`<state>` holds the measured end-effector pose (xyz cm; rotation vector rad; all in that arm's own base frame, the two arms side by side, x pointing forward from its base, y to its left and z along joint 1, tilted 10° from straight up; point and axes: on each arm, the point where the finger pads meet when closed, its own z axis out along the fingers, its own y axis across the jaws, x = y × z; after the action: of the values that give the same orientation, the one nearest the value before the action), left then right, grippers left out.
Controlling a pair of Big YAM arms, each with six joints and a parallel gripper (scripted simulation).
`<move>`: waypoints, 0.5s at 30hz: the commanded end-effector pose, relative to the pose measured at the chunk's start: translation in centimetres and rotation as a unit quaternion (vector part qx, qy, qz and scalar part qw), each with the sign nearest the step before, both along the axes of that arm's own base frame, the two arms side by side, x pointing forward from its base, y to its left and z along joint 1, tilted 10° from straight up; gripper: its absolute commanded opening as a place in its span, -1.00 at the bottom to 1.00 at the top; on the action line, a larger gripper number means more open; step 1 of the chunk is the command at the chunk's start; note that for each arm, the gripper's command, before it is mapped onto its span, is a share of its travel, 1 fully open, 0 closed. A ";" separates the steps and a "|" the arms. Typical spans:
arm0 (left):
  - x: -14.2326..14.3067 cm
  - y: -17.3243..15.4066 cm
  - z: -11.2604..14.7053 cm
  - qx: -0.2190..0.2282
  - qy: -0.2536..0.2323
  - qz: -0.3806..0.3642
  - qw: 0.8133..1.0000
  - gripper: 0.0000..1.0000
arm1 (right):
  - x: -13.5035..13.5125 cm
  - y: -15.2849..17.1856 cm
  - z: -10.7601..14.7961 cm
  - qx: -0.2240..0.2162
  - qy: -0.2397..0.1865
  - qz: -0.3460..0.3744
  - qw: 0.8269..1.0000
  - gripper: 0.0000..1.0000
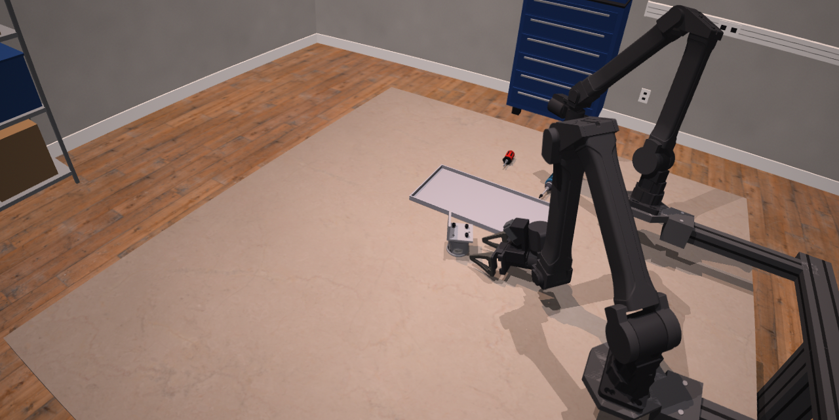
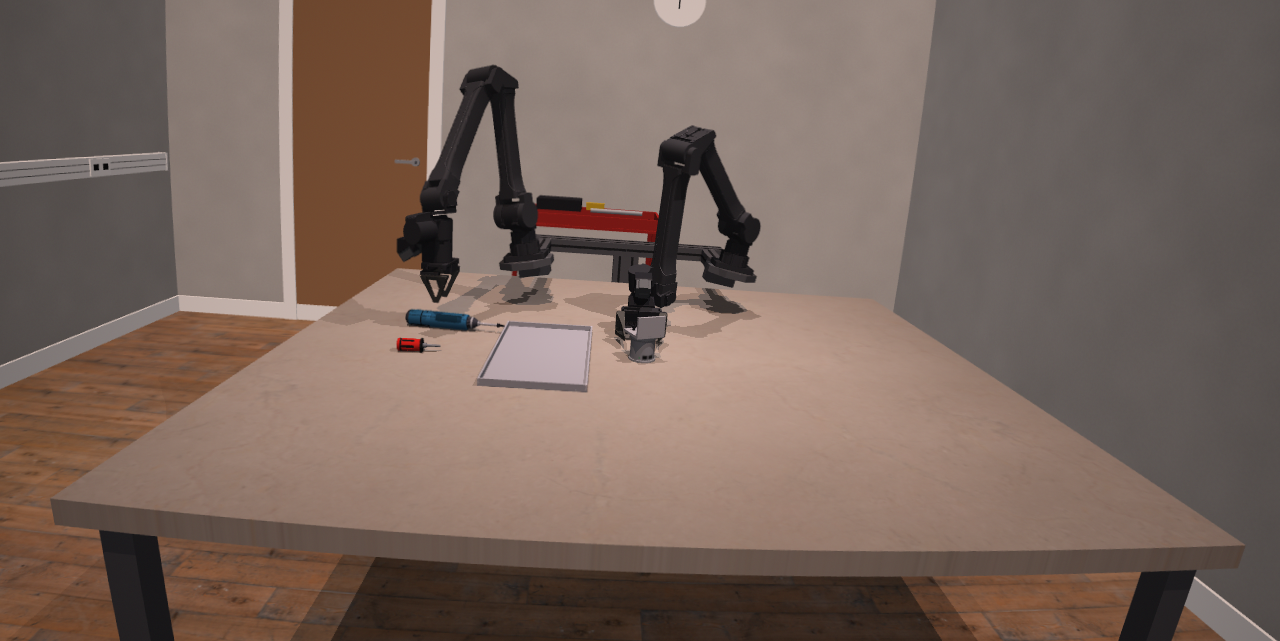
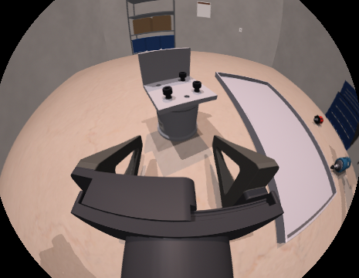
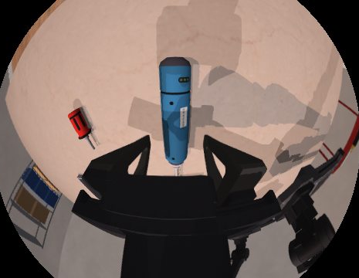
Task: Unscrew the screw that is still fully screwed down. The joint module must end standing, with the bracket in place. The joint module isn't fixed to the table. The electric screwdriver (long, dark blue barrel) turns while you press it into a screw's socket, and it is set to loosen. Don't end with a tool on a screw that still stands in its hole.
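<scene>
Screws number three, all black: two on the nearer part of the bracket's flat plate, seen from the left gripper, and one by the upright plate. Two small dark round spots also show in that flat plate; whether they are holes or sunken heads, I cannot tell.

One joint module stands just beyond the left gripper's fingertips, its long axis vertical. It is a grey cylinder with a flanged foot, topped by one pale, L-shaped bracket, whose upright plate rises on the side away from that gripper. The screw heads point up, their necks showing above the plate.

The left gripper's fingers are wide apart, with nothing between them. The right gripper is partly open, also holding nothing, above the table.

Two screwdrivers lie there. The blue electric one is below the right gripper, its dark-capped butt away from the palm, its bit towards the tray. A short red one lies off to one side of that gripper. One shallow tray lies beside the module.
</scene>
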<state>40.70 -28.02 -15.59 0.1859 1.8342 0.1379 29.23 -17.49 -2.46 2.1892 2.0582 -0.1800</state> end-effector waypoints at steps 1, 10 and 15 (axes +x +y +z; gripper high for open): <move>1.1 -0.8 2.0 -0.026 -0.020 0.005 0.999 0.72 | 1.1 -0.5 0.7 -0.006 -0.011 -0.001 1.000 0.30; 0.1 -1.2 3.1 -0.014 -0.007 -0.003 1.000 0.72 | 1.1 -0.5 0.7 -0.006 -0.011 -0.001 1.000 0.30; 0.0 -1.4 4.3 -0.014 -0.007 -0.003 1.000 0.72 | 1.1 -0.5 0.7 -0.006 -0.011 -0.001 1.000 0.30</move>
<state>40.68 -28.31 -13.15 0.1848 1.8352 0.1410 29.23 -17.49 -2.46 2.1892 2.0582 -0.1800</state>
